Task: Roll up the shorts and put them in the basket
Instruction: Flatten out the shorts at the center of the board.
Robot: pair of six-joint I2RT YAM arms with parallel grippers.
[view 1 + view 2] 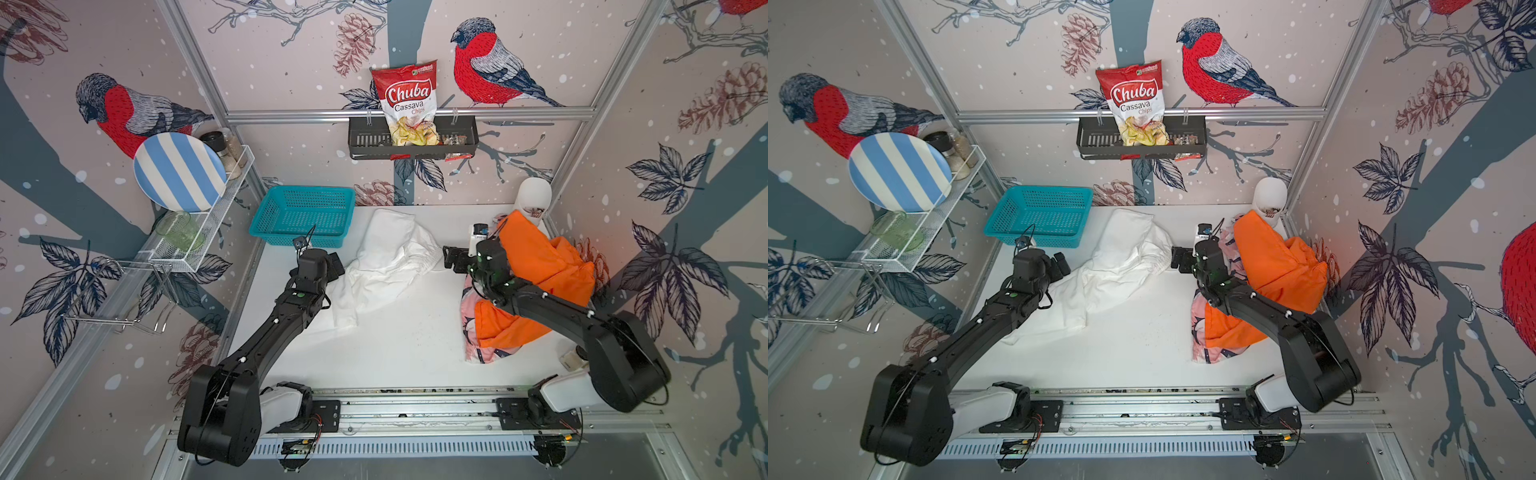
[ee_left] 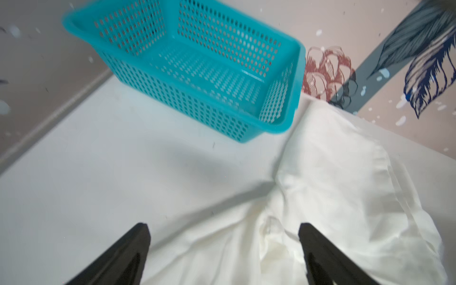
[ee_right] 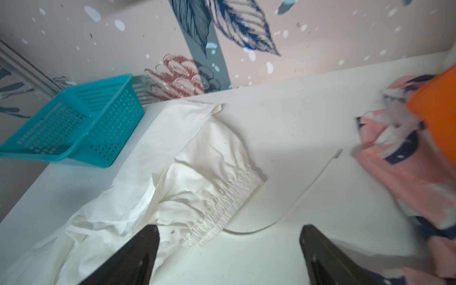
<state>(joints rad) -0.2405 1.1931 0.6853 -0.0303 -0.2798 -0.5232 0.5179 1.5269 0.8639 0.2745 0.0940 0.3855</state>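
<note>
The white shorts [image 1: 386,266] [image 1: 1121,257] are lying crumpled on the white table [image 1: 407,357], in the middle toward the back, and they are not rolled up. Their stretchy waist is pointing at my right side, and one leg is spreading out toward my left arm.

My left gripper [image 1: 334,266] [image 2: 223,225] is hanging at the left edge of the white shorts. Its two fingers are standing wide apart with nothing squeezed between them. The cloth is lying under them, and they are not touching it.

My right gripper [image 1: 451,259] [image 3: 229,227] is hanging just beside the stretchy waist. Its fingers are spread wide too, and they are holding nothing. A thin white string [image 3: 308,187] is curving over the table from the waist end.

The orange shorts [image 1: 540,266] are sitting in a heap by the right wall, on top of the pink shorts [image 1: 471,349], and my right arm is reaching over both. A teal basket [image 1: 299,239] is sitting near the back left corner, just beside the white shorts. A bag of chips [image 1: 409,104] is standing in a black rack [image 1: 365,143] on the back wall.
</note>
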